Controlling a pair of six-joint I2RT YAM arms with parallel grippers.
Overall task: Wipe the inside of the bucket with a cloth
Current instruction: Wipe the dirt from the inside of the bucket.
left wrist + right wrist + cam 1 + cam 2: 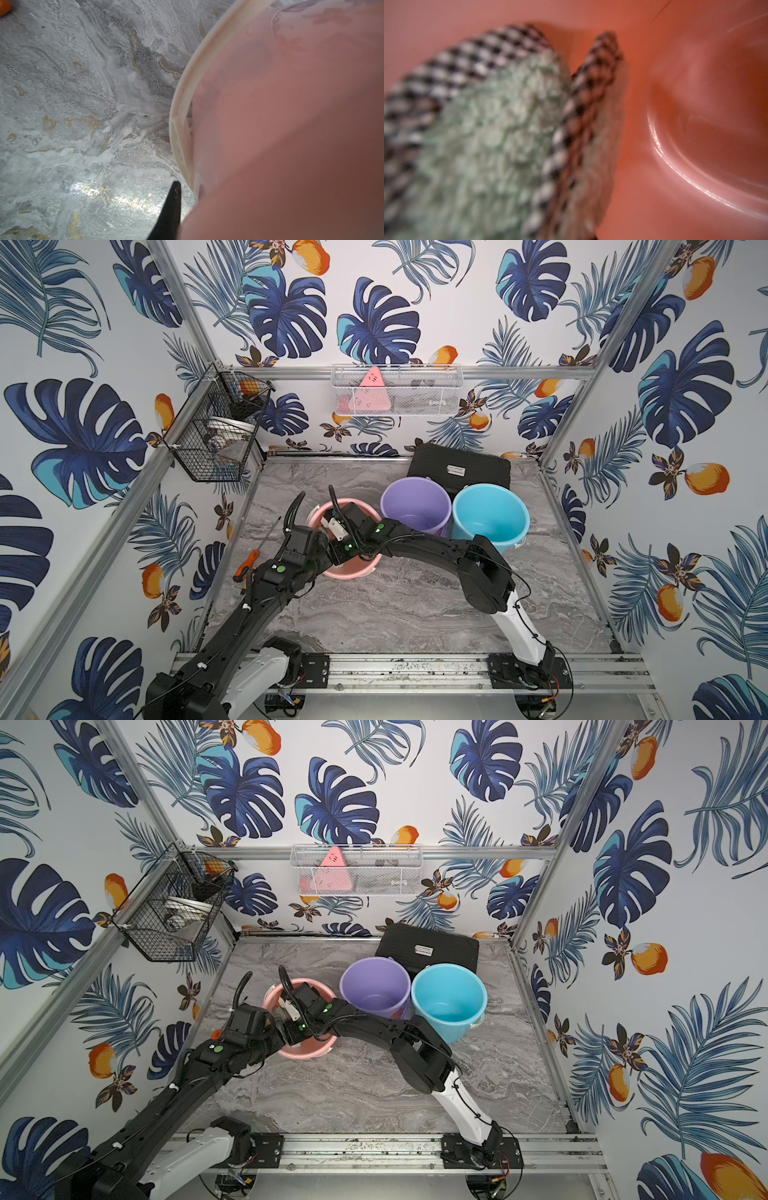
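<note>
A pink bucket (353, 570) (308, 1048) stands left of centre on the marble table. My right arm reaches down into it, and my right gripper (332, 523) is inside. The right wrist view shows the cloth (488, 135), pale green with a black-and-white checked edge, pressed against the bucket's inner wall (695, 83) just above the bottom. The cloth hides the right jaws. My left gripper (188, 188) pinches the bucket's rim (182, 108): one black finger (173, 203) is outside the wall, and the other is behind the pink wall (291, 124).
A purple bucket (415, 506) and a blue bucket (490, 514) stand right of the pink one, touching each other. A black case (459, 468) lies behind them. An orange-handled screwdriver (249, 562) lies at the table's left edge. Wire baskets (216, 435) (395, 391) hang on the walls.
</note>
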